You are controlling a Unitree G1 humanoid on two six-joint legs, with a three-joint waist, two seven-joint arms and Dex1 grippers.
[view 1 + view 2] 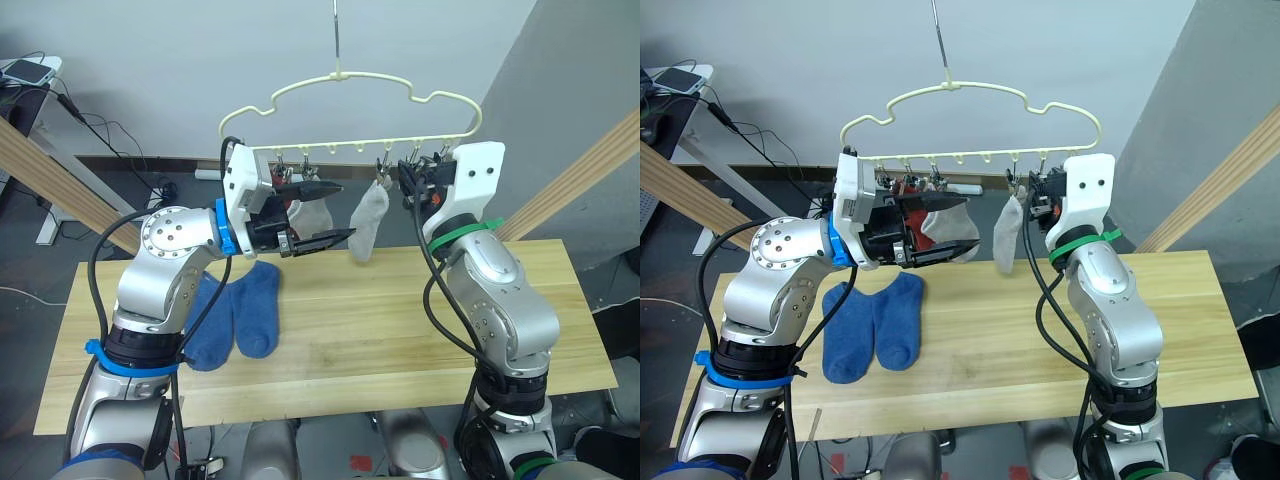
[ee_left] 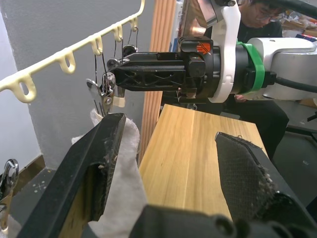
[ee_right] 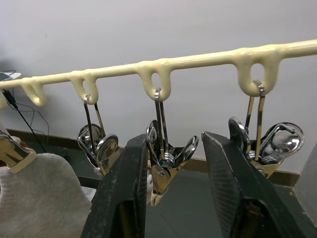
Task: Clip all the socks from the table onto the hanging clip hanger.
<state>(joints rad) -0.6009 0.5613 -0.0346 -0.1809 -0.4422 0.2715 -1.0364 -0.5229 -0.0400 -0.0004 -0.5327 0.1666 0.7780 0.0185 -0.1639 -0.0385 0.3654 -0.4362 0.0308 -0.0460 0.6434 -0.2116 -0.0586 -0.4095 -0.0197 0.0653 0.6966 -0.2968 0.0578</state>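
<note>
Pale-yellow wire clip hanger with wavy cloud outline (image 1: 352,110): hangs by a metal hook above the far edge of the light wooden plank worktop (image 1: 400,340); a row of small metal clips dangles from its lower bar.

Light grey ankle sock, first (image 1: 368,222): clipped to the hanger, hanging free between the two grippers, clear of the worktop.

Light grey ankle sock, second (image 1: 952,228): hangs from the hanger at the left gripper; in the left wrist view its fabric lies against the outer face of one finger, not between the two.

Rust-red fabric (image 1: 912,215): partly seen behind the left gripper near the clips; how it is held cannot be told.

Two blue ankle socks (image 1: 240,315): flat on the worktop side by side, touching, below the left gripper and well apart from it.

Left gripper (image 1: 322,214): raised just below the clip row, black fingers spread, nothing pinched between them.

Right gripper (image 3: 171,186): raised at the right end of the clip row, fingers spread, one empty metal clip (image 3: 166,166) hanging in the gap between them.
</note>
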